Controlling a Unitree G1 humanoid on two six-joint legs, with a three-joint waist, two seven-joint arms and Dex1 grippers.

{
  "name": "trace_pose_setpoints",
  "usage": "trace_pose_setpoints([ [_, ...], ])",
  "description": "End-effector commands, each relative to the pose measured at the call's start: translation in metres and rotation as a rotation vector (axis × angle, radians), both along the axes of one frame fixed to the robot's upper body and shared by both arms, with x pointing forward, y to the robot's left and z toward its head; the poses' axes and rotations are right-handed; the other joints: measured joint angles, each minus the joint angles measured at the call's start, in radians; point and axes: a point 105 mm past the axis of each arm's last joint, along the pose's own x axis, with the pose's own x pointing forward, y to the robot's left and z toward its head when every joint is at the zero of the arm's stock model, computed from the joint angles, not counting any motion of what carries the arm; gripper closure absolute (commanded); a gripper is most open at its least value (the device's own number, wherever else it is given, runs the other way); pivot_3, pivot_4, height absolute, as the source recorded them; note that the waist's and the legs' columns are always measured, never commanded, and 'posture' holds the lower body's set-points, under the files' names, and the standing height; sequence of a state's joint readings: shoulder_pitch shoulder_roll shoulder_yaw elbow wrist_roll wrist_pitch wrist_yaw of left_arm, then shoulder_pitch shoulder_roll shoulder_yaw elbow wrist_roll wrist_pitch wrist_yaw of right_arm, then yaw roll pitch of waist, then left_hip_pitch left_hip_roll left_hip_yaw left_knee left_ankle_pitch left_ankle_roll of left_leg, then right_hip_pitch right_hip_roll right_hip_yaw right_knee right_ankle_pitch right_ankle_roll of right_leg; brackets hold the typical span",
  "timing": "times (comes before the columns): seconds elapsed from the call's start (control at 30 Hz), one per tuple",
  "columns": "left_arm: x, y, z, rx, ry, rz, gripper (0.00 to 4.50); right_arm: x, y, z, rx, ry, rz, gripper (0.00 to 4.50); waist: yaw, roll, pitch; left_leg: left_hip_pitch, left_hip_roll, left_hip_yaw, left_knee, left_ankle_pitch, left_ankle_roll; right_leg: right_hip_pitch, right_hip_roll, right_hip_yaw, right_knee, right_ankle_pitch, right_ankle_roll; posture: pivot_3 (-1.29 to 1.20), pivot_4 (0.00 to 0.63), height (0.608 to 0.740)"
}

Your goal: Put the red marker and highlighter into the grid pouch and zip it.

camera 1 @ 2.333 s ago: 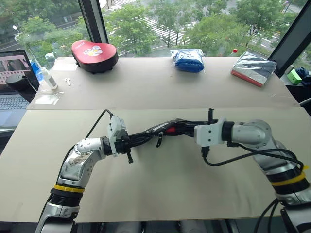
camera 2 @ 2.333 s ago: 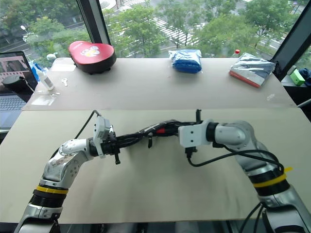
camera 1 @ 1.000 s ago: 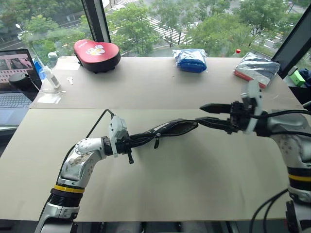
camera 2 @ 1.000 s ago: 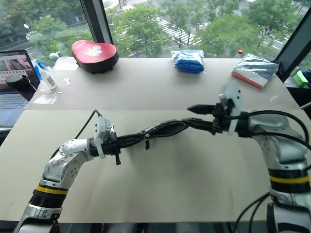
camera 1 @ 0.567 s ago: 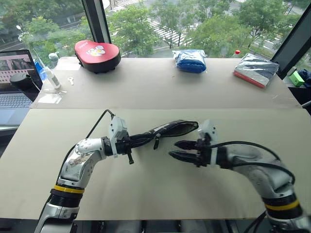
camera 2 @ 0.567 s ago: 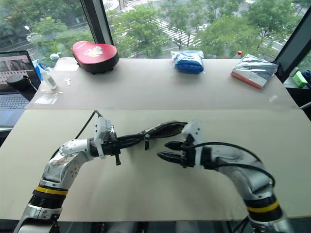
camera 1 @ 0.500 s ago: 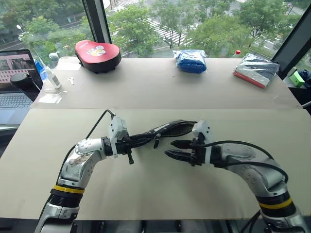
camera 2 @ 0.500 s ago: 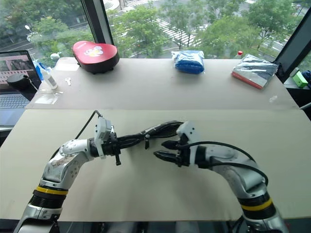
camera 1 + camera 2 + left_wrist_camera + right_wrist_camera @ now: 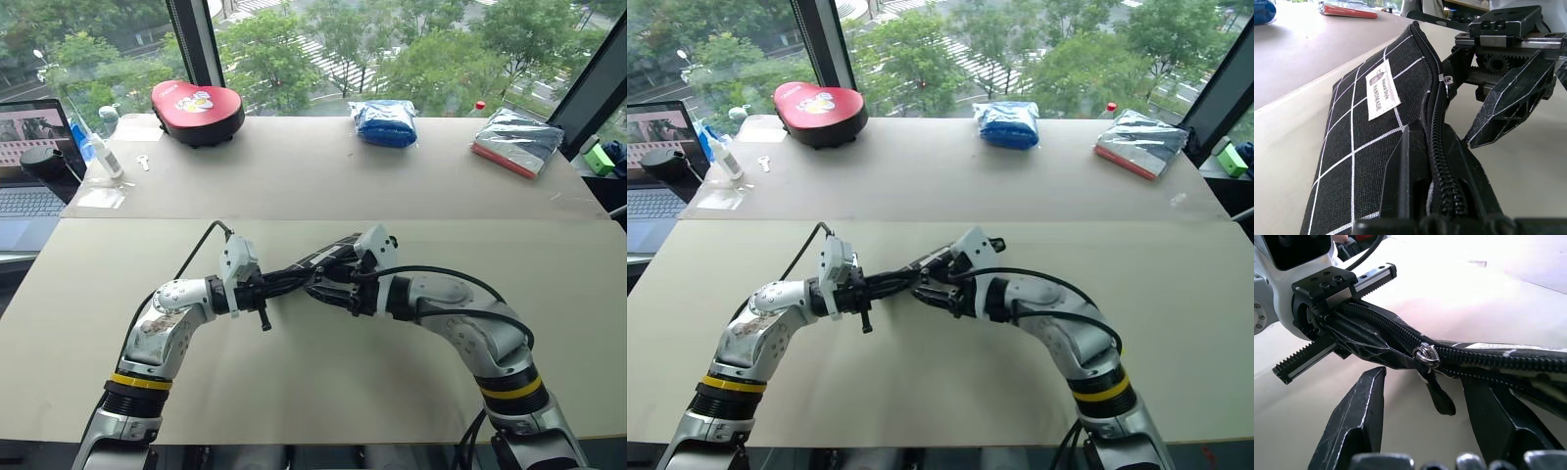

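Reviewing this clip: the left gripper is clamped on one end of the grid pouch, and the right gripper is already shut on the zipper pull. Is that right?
Not quite. The left gripper is clamped on the end of the grid pouch, but the right gripper is open. In the right wrist view its fingers stand either side of the zipper pull with gaps, not closed on it.

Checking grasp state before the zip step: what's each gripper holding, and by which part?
Left gripper is shut on the grid pouch, clamping its end at the zipper edge. Right gripper is open and holds nothing; its fingers straddle the zipper pull.
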State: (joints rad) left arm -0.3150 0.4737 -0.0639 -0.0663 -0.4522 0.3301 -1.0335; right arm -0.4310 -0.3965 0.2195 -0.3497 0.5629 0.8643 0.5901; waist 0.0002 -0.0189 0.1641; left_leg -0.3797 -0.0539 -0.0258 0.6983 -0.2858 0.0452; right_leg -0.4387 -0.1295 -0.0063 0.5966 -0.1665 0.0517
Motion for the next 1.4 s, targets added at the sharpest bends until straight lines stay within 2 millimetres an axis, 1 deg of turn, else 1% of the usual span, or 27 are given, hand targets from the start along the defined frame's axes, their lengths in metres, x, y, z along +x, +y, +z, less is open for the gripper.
trace_pose_setpoints([
  [0.03,0.0,-0.003,0.008,-0.005,-0.045,-0.015,4.5,0.001,0.003,0.016,0.016,-0.06,0.012,2.19,-0.001,0.0,0.0,0.0,0.0,0.0,0.0,0.0,0.0,0.0,0.0,0.0,0.0,0.0,0.0,0.0,0.15,0.74],
  [0.07,0.0,-0.003,0.008,-0.005,-0.046,-0.014,4.5,0.002,0.003,0.016,0.017,-0.061,0.008,2.39,-0.001,0.0,0.0,0.0,0.0,0.0,0.0,0.0,0.0,0.0,0.0,0.0,0.0,0.0,0.0,0.0,0.15,0.74],
  [0.1,0.001,-0.003,0.008,-0.005,-0.046,-0.012,4.5,0.003,0.002,0.017,0.017,-0.065,0.005,2.68,-0.001,0.0,0.0,0.0,0.0,0.0,0.0,0.0,0.0,0.0,0.0,0.0,0.0,0.0,0.0,0.0,0.15,0.74],
  [0.17,0.001,-0.002,0.008,-0.005,-0.047,-0.009,4.5,0.004,-0.001,0.017,0.02,-0.064,-0.001,3.45,-0.001,0.0,0.0,0.0,0.0,0.0,0.0,0.0,0.0,0.0,0.0,0.0,0.0,0.0,0.0,0.0,0.15,0.74],
  [0.2,0.001,-0.002,0.008,-0.005,-0.047,-0.008,4.5,0.003,-0.001,0.018,0.022,-0.065,0.002,3.69,-0.002,0.0,0.0,0.0,0.0,0.0,0.0,0.0,0.0,0.0,0.0,0.0,0.0,0.0,0.0,0.0,0.15,0.74],
  [0.27,0.001,-0.002,0.007,-0.005,-0.046,-0.006,4.5,0.001,-0.003,0.019,0.025,-0.064,0.012,4.42,-0.002,0.0,0.0,0.0,0.0,0.0,0.0,0.0,0.0,0.0,0.0,0.0,0.0,0.0,0.0,0.0,0.15,0.74],
  [0.3,0.001,-0.002,0.007,-0.005,-0.046,-0.004,4.5,0.0,-0.003,0.019,0.025,-0.066,0.021,4.47,-0.002,0.0,0.0,0.0,0.0,0.0,0.0,0.0,0.0,0.0,0.0,0.0,0.0,0.0,0.0,0.0,0.15,0.74],
  [0.43,0.001,-0.001,0.007,-0.006,-0.046,-0.002,4.5,-0.005,-0.004,0.021,0.034,-0.069,0.053,4.47,-0.003,0.0,0.0,0.0,0.0,0.0,0.0,0.0,0.0,0.0,0.0,0.0,0.0,0.0,0.0,0.0,0.15,0.74],
  [0.53,0.001,-0.001,0.006,-0.006,-0.046,-0.001,4.5,-0.008,-0.009,0.023,0.042,-0.066,0.062,4.47,-0.003,0.0,0.0,0.0,0.0,0.0,0.0,0.0,0.0,0.0,0.0,0.0,0.0,0.0,0.0,0.0,0.15,0.74],
  [0.63,0.001,0.0,0.006,-0.005,-0.045,0.002,4.5,-0.004,-0.021,0.022,0.028,-0.059,0.027,4.47,-0.002,0.0,0.0,0.0,0.0,0.0,0.0,-0.001,0.001,0.0,0.0,0.0,0.0,0.0,0.0,0.0,0.15,0.74],
  [0.73,0.0,0.001,0.005,-0.004,-0.043,0.003,4.5,0.003,-0.055,0.014,-0.066,-0.054,-0.04,4.47,-0.001,0.0,0.0,0.0,0.0,0.0,0.0,-0.001,0.001,0.0,0.0,0.0,0.0,0.0,0.0,0.0,0.15,0.74],
  [0.83,-0.001,0.002,0.004,-0.001,-0.04,0.004,4.5,0.026,-0.105,0.01,-0.22,-0.121,-0.208,4.47,0.003,0.0,0.0,0.0,0.0,0.0,0.0,-0.001,0.002,0.001,0.0,0.0,-0.001,0.0,0.0,0.0,0.15,0.74],
  [0.9,-0.001,0.002,0.004,-0.001,-0.038,0.003,4.5,0.034,-0.129,0.013,-0.277,-0.146,-0.261,4.47,0.002,0.0,0.0,0.0,0.0,0.001,0.0,-0.001,0.002,0.001,0.0,0.0,-0.001,0.0,0.0,0.0,0.15,0.74],
  [1.0,0.0,0.002,0.004,0.0,-0.039,0.0,4.5,0.045,-0.159,0.024,-0.321,-0.187,-0.333,4.47,-0.001,0.0,0.0,0.0,0.0,0.001,0.0,-0.001,0.002,0.001,0.0,0.0,-0.001,0.0,0.0,0.0,0.15,0.74],
  [1.07,0.001,0.002,0.005,0.0,-0.04,0.0,4.5,0.052,-0.173,0.03,-0.34,-0.226,-0.386,4.47,-0.006,0.0,0.0,0.0,0.001,0.001,0.0,-0.001,0.002,0.001,0.001,0.0,-0.001,0.0,0.0,0.0,0.15,0.74],
  [1.1,0.001,0.003,0.005,0.0,-0.04,0.0,4.5,0.056,-0.177,0.032,-0.336,-0.235,-0.409,4.47,-0.007,0.0,0.0,0.0,0.001,0.001,0.0,-0.001,0.002,0.001,0.001,0.0,-0.001,0.0,0.0,0.0,0.15,0.74],
  [1.13,0.001,0.003,0.005,-0.001,-0.041,0.0,4.5,0.058,-0.178,0.034,-0.32,-0.233,-0.425,4.47,-0.008,0.0,0.0,0.0,0.001,0.001,0.0,-0.001,0.002,0.001,0.001,0.0,-0.001,0.0,0.0,0.0,0.15,0.74],
  [1.17,0.002,0.003,0.006,-0.002,-0.041,0.0,4.5,0.059,-0.174,0.035,-0.29,-0.231,-0.418,4.47,-0.007,0.0,0.0,0.0,0.001,0.001,0.0,-0.001,0.002,0.001,0.001,0.0,-0.001,0.0,0.0,0.0,0.15,0.74],
  [1.23,0.002,0.002,0.006,-0.008,-0.042,0.001,4.5,0.054,-0.161,0.035,-0.236,-0.213,-0.37,4.47,-0.007,0.0,0.0,0.0,0.001,0.001,0.0,-0.001,0.002,0.001,0.001,0.0,-0.002,0.0,0.0,0.0,0.15,0.74],
  [1.3,0.002,-0.001,0.007,-0.017,-0.044,-0.008,4.5,0.043,-0.139,0.028,-0.195,-0.18,-0.271,3.79,-0.006,0.0,0.0,0.0,0.001,0.001,0.0,-0.001,0.002,0.001,0.001,0.0,-0.002,0.0,0.0,0.0,0.15,0.74],
  [1.33,0.001,-0.003,0.007,-0.02,-0.045,-0.015,4.5,0.038,-0.132,0.024,-0.182,-0.159,-0.232,3.6,-0.004,0.0,0.0,-0.001,0.001,0.001,0.0,-0.001,0.002,0.0,0.0,0.0,-0.002,0.0,0.0,0.0,0.15,0.74],
  [1.4,0.001,-0.004,0.007,-0.023,-0.046,-0.023,4.5,0.031,-0.126,0.021,-0.167,-0.134,-0.194,2.89,-0.001,0.0,0.0,-0.001,0.001,0.0,0.0,-0.001,0.002,0.001,0.0,0.0,-0.002,0.0,0.0,0.0,0.15,0.74],
])
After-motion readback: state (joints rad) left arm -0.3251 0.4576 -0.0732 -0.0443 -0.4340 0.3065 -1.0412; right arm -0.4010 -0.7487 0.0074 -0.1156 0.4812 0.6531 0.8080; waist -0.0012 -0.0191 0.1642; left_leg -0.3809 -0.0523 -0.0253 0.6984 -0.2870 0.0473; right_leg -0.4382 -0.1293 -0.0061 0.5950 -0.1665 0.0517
